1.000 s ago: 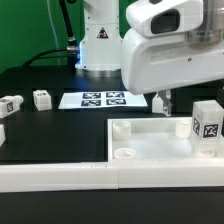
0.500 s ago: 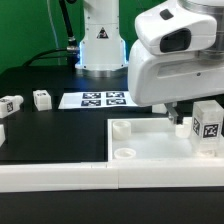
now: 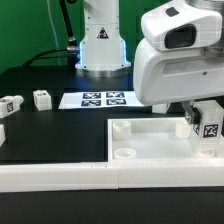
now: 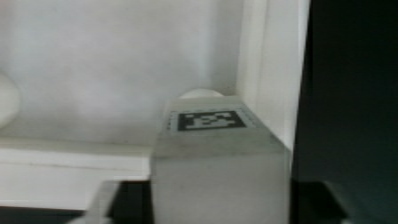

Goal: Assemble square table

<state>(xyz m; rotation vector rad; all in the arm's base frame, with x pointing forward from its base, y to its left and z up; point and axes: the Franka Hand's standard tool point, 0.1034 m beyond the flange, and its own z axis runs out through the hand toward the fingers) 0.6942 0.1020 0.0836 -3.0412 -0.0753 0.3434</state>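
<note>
The square table top [image 3: 150, 143], a white tray with a raised rim and round corner sockets, lies at the front right. A white tagged leg [image 3: 207, 125] stands upright at its right end. My gripper [image 3: 192, 117] has come down around this leg. In the wrist view the leg [image 4: 217, 150] runs between my two dark fingers [image 4: 130, 200], which stand close on either side with the jaws open. Two more legs [image 3: 9, 104] [image 3: 41, 98] lie on the black table at the exterior view's left. Another leg [image 3: 2, 131] is cut off by the left edge.
The marker board [image 3: 100, 99] lies flat before the robot's base [image 3: 100, 45]. Long white bar-shaped wall pieces [image 3: 60, 176] run along the front. The tray's rim [image 4: 263, 60] borders the black table surface beside the leg.
My hand has moved toward the exterior view's right and a little down, until it stands over the upright leg. The leg and the tray have not moved.
</note>
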